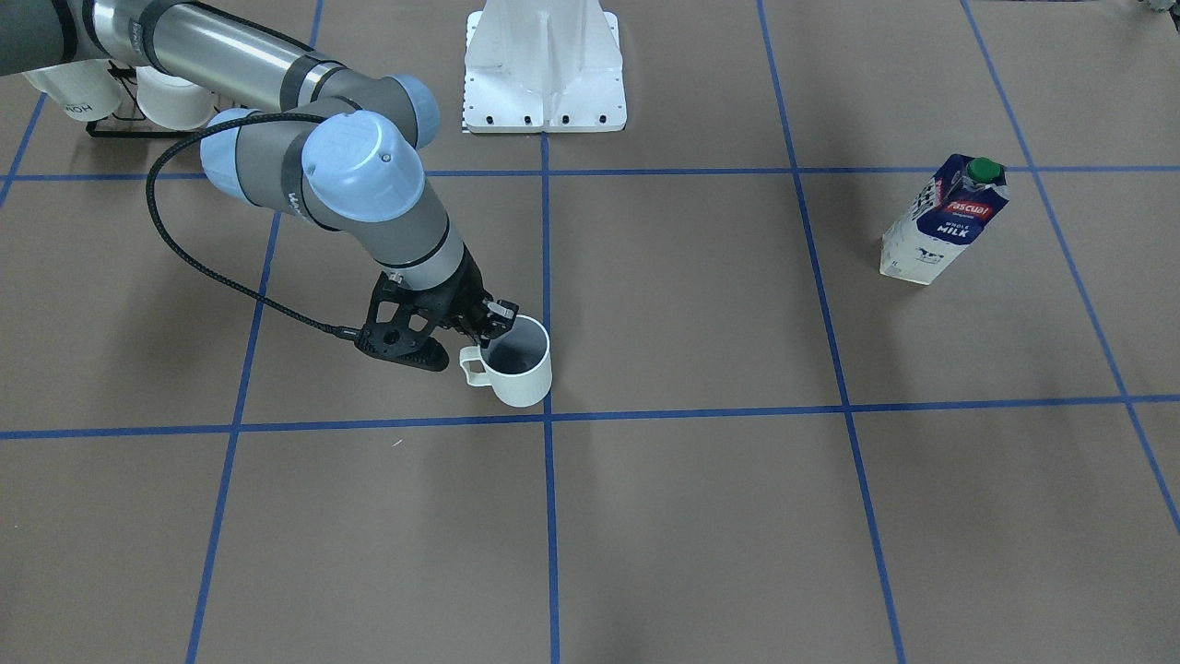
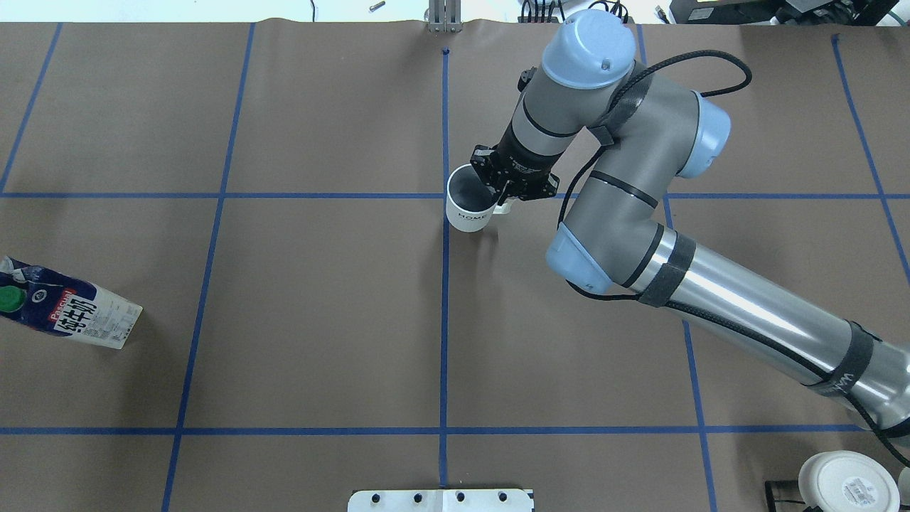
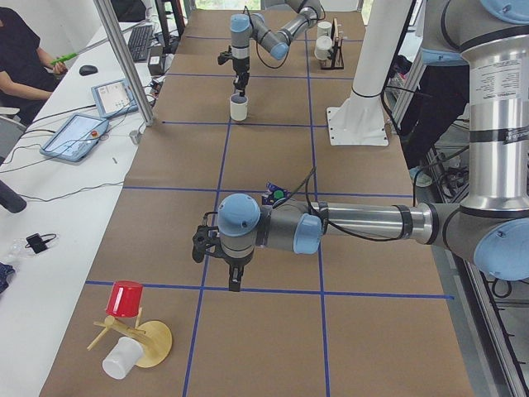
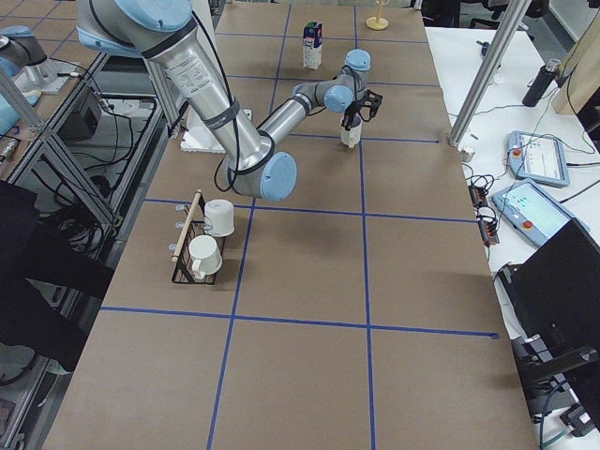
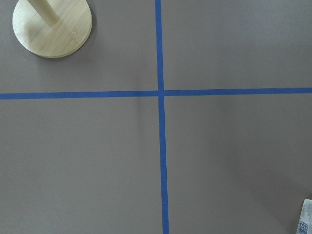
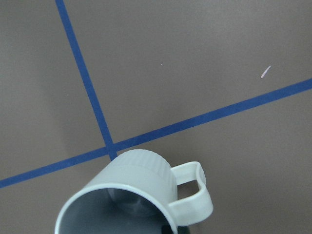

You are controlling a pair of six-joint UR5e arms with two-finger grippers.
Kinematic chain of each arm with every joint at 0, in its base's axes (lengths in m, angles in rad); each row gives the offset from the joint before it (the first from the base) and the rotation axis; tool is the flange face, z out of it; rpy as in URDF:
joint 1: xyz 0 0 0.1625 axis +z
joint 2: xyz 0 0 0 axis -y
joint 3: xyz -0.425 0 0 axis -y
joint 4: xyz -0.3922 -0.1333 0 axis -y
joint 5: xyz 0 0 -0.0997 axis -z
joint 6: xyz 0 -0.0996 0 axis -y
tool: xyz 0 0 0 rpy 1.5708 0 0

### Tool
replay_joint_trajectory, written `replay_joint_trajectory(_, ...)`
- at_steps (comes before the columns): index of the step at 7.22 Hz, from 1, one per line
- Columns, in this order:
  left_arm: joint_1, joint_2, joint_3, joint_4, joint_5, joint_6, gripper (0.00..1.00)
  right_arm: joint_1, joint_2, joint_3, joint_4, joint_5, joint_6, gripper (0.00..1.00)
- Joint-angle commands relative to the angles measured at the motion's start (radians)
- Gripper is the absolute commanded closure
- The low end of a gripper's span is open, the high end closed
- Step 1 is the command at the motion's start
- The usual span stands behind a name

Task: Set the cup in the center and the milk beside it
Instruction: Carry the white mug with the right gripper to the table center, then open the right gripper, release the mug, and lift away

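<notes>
The cup point(image 1: 521, 369) is a white mug with a grey inside, upright by the central tape crossing. My right gripper point(image 1: 496, 321) is shut on its rim next to the handle. It also shows in the overhead view point(image 2: 468, 206) and the right wrist view point(image 6: 136, 195). I cannot tell whether it rests on the table or hangs just above it. The milk point(image 1: 945, 221) is a blue and white carton with a green cap, standing far off on my left side point(image 2: 67, 313). My left gripper point(image 3: 235, 281) hovers near the carton, and I cannot tell whether it is open or shut.
A black rack point(image 4: 202, 244) with two white mugs stands at my right rear. A wooden stand point(image 3: 132, 327) with a red cup and a white cup lies at the table's left end. The white robot base plate point(image 1: 544, 65) sits at the middle rear.
</notes>
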Motion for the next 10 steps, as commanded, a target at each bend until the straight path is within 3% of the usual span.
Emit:
replay_joint_trajectory(1,0.0,-0.003,0.004,0.0,-0.002,0.001,0.01,-0.005,0.005,-0.011,0.002,-0.005,-0.001,0.72)
replay_joint_trajectory(2,0.0,-0.003,0.004,0.0,-0.002,0.0,0.01,-0.005,0.006,-0.011,0.004,-0.005,-0.001,0.01)
replay_joint_trajectory(4,0.0,-0.006,-0.012,0.005,-0.002,-0.008,0.01,0.005,0.006,0.014,0.008,0.002,0.004,0.0)
replay_joint_trajectory(5,0.0,-0.042,-0.039,0.006,-0.033,-0.158,0.01,0.029,0.006,0.044,-0.002,0.018,0.008,0.0)
replay_joint_trajectory(7,0.03,-0.049,-0.151,0.018,-0.08,-0.331,0.02,0.118,-0.047,0.106,-0.007,0.122,0.004,0.0)
replay_joint_trajectory(8,0.09,-0.046,-0.224,0.018,-0.075,-0.427,0.02,0.138,-0.098,0.149,-0.009,0.127,-0.005,0.0)
replay_joint_trajectory(10,0.231,-0.046,-0.374,0.012,-0.054,-0.44,0.02,0.167,-0.181,0.218,-0.009,0.134,-0.01,0.0)
